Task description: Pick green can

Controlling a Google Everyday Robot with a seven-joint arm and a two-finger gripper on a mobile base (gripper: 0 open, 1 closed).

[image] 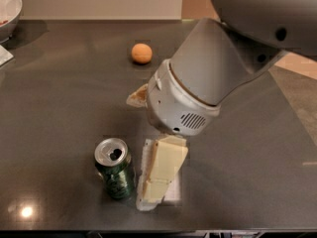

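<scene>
The green can (115,168) stands upright on the dark table (59,113) at the front left, its silver top open. My gripper (159,175) hangs from the big grey arm (198,83) and is well above the table just right of the can, close beside it. It does not touch the can. The red-brown cola can is hidden behind the arm.
An orange ball (141,53) lies at the back middle of the table. A white bowl (7,6) sits at the back left corner, with a pale flat thing (4,54) at the left edge. The table's right edge (292,108) runs diagonally.
</scene>
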